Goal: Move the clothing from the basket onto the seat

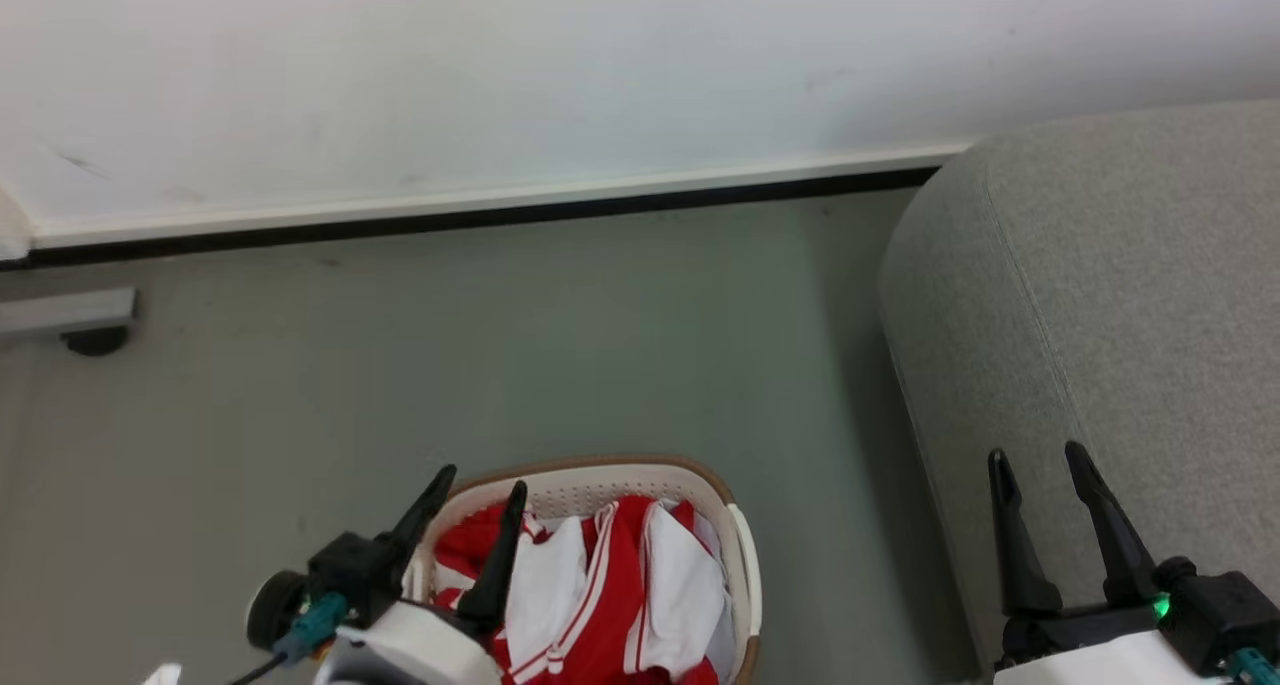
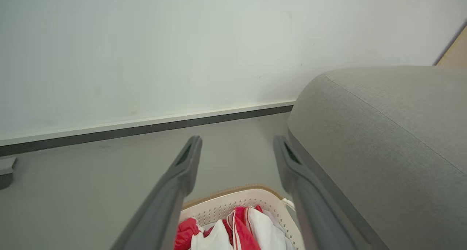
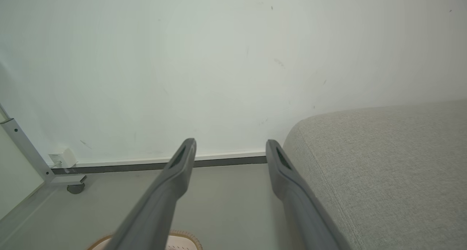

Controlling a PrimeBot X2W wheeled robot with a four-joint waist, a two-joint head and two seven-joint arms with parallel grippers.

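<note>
Grey floor, white wall up top — laundry basket of red clothing bottom centre, sofa right; left gripper, right gripper wide, empty.

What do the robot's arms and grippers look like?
The left gripper and right gripper each have two long, tapering black fingers on a black block, joined to a white forearm shell. A teal plug with a dark cable sits by the left one; a small green light glows on the right one.
</note>
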